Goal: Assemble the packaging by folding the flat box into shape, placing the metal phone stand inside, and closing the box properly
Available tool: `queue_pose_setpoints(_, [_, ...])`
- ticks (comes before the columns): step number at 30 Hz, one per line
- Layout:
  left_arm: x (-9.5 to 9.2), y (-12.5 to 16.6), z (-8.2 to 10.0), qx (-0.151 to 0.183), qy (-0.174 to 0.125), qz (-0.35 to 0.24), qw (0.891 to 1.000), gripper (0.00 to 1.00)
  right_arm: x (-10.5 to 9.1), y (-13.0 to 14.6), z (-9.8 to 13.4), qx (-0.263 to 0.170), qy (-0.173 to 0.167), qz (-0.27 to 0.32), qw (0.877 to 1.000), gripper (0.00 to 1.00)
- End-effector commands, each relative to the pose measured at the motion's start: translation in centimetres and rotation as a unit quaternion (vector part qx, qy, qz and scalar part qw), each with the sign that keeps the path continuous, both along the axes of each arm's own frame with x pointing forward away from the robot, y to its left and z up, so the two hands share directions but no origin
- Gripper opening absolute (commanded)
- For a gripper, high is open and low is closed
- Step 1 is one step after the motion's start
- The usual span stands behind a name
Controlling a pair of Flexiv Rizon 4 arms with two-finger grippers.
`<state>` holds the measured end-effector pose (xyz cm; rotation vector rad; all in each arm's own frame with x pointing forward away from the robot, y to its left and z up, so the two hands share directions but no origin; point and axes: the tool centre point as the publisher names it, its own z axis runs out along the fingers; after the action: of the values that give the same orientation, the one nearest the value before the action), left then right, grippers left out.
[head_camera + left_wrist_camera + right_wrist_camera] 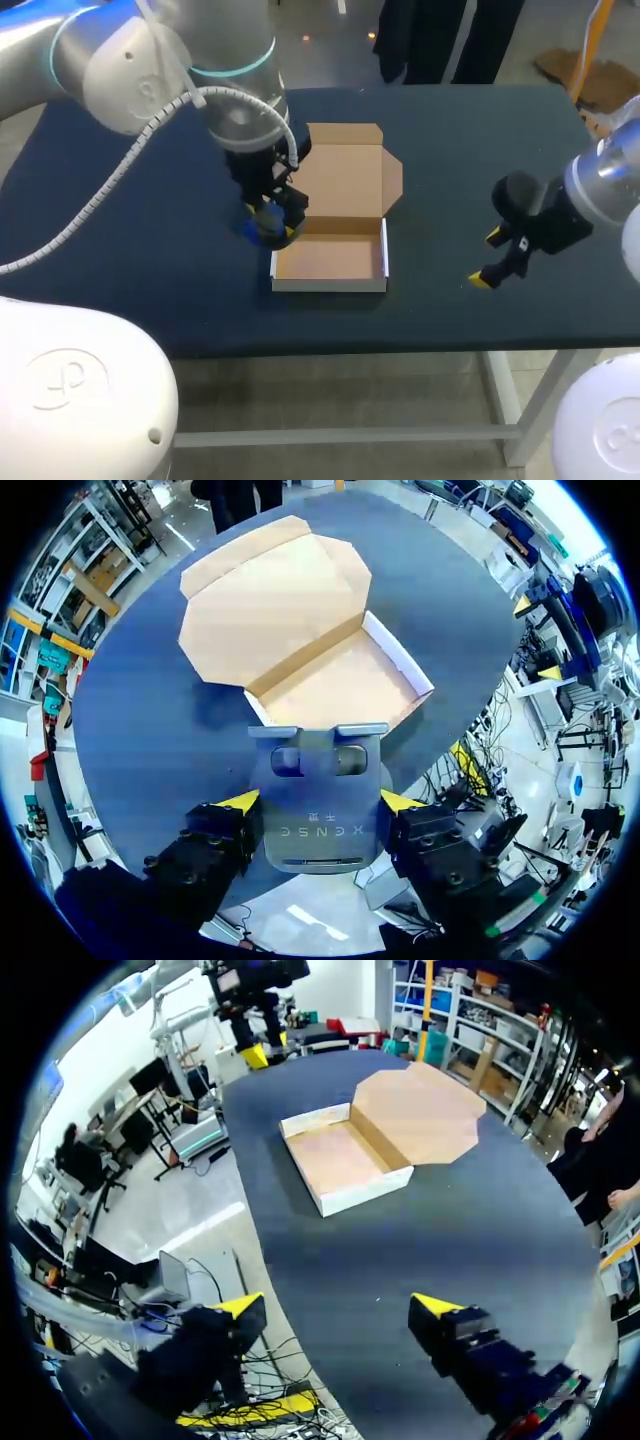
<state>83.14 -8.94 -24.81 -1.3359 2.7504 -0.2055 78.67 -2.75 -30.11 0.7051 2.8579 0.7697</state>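
phone stand clamped between left fingers, at the box far-left corner; open tray lies just right and near. right fingers apart, well right of box, so left arm places.

Your left arm: fat silver-white rounded joints, teal ring round one link. White ribbed hose loops along its outside. Your left claw: black blocky fingers, yellow wedge tips. Your right arm: silver shell, black wrist. Your right claw: same black fingers, yellow tips. Two glossy white domes below near edge of counter, each with embossed round mark.
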Motion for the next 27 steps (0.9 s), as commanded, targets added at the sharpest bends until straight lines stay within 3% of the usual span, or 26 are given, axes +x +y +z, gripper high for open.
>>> queue_pose_setpoints(1, [0.4, -1.9, -0.6, 0.013, 0.000, 0.000, 1.000, 0.00, -0.8, 0.0, 0.1, 0.001, -0.006, -0.002, 1.000, 1.00])
queue_pose_setpoints(18, [1.4, -6.1, -3.4, -0.020, 0.011, -0.028, 0.999, 0.00, -0.8, 0.0, 0.1, 0.001, -0.006, -0.002, 1.000, 1.00])
queue_pose_setpoints(27, [2.3, -8.1, -5.6, -0.032, 0.001, -0.051, 0.998, 0.00, -0.8, 0.0, 0.1, 0.001, -0.006, -0.002, 1.000, 1.00])
